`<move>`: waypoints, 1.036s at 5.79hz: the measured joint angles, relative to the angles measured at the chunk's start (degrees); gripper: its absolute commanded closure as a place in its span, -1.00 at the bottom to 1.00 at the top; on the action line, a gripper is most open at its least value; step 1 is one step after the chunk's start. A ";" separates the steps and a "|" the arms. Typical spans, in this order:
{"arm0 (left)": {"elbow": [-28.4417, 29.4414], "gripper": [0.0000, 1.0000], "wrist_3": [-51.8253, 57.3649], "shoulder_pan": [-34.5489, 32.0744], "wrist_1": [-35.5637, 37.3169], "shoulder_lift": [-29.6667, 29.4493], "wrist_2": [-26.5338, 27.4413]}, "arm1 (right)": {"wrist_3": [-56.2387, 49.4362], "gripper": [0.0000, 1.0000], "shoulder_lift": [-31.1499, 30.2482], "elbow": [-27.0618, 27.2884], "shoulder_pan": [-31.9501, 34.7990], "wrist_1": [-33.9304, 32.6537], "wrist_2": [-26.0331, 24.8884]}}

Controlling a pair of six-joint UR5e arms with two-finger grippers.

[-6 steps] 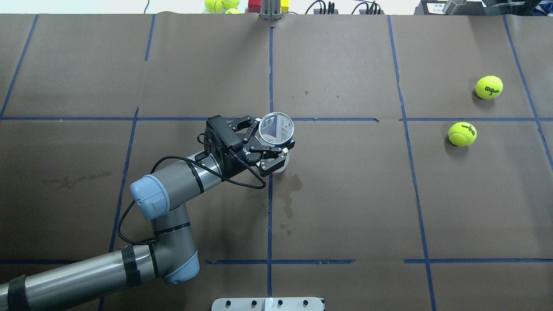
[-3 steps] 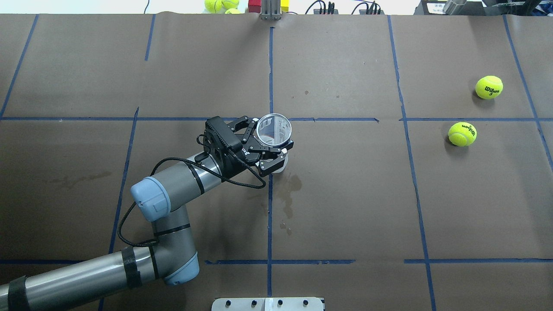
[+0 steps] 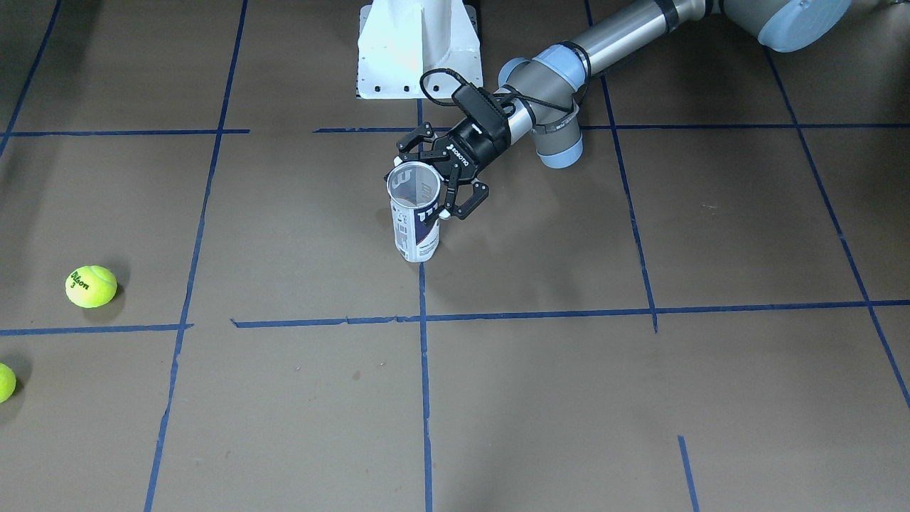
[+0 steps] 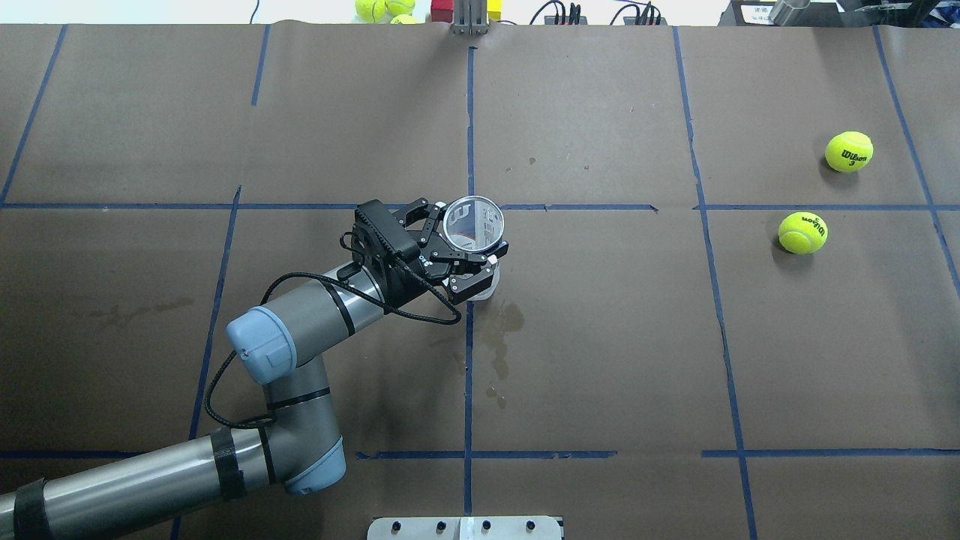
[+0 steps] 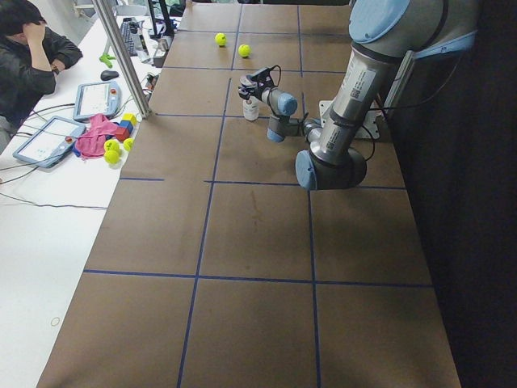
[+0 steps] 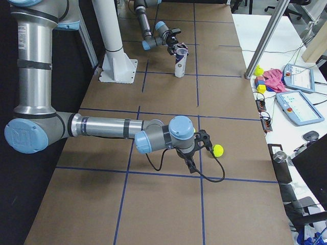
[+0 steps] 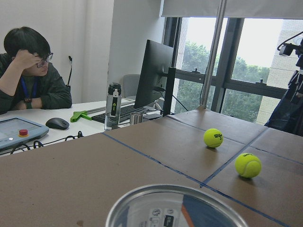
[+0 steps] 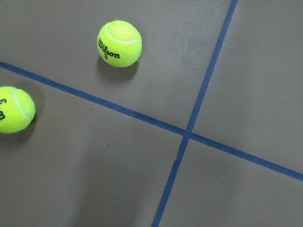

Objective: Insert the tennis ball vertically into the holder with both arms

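At scene centre, your left gripper (image 3: pixel 431 186) clamps the holder (image 3: pixel 416 227) upright, mouth up; far right, a tennis ball (image 6: pixel 218 150) lies beside the right gripper (image 6: pixel 204 142), jaws unreadable.

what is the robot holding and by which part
The left end effector grips the holder by its upper wall, just under the open rim. The right end effector is empty.
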 measured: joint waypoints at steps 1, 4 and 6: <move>0.00 -0.86 0.00 0.04 0.00 0.00 0.01 | 5.08 -1.00 0.18 3.31 -3.82 0.03 -0.07; -0.08 -0.86 0.00 0.06 0.00 0.00 0.01 | 14.02 -1.00 4.36 5.01 -16.31 2.85 -2.56; -0.09 -0.86 0.00 0.07 0.00 0.00 0.01 | 18.76 -1.00 7.90 0.26 -20.80 7.72 -5.62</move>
